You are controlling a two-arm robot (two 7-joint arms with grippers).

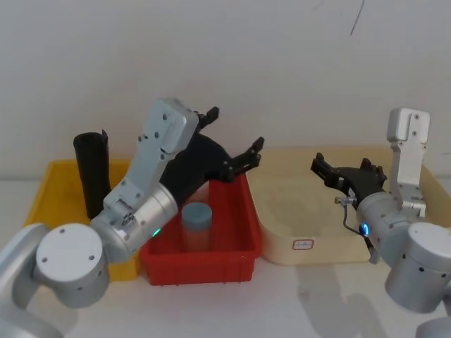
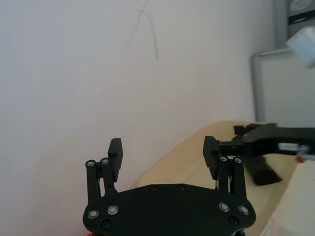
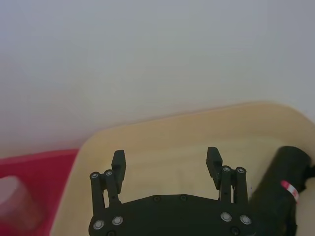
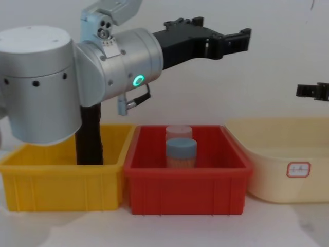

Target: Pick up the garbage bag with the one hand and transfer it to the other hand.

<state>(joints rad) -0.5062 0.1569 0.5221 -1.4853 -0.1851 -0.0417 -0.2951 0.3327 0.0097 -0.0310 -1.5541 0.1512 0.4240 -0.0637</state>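
Garbage bag (image 1: 91, 172): tall slim black roll of plastic film, standing upright in the yellow plastic bin (image 1: 42, 201) on the left. Long axis vertical, top end well above the bin rim. Top edge looks uneven, with a flap sticking up on one side. Nothing is gripping it. Head view: the left arm just overlaps its lower right edge. Chest view: the thick silver arm (image 4: 118, 62) hides its upper part and the yellow wall hides the base, so only a black strip shows mid-height.

Left gripper (image 1: 236, 130): black two-finger unit on that silver arm with the green ring light. Held up over the red plastic bin (image 1: 243, 211), pointing right and far. Fingers spread wide, nothing between them. Well apart from the roll.

Right gripper (image 1: 343, 167): slim black two-finger unit, up over the beige tray (image 1: 282, 236) on the right, pointing far and somewhat left, toward the back wall. Fingers wide apart, empty. Chest view cuts it off at the right edge. The two grippers are apart, no contact.

Red bin holds a jar with blue lid (image 1: 197, 215). Chest view shows a paler-lidded jar (image 4: 178, 132) right behind it, mostly hidden. A black cylindrical part with a red-and-white mark (image 3: 283, 189) sits beside the right gripper in its wrist view; can't tell what it is.
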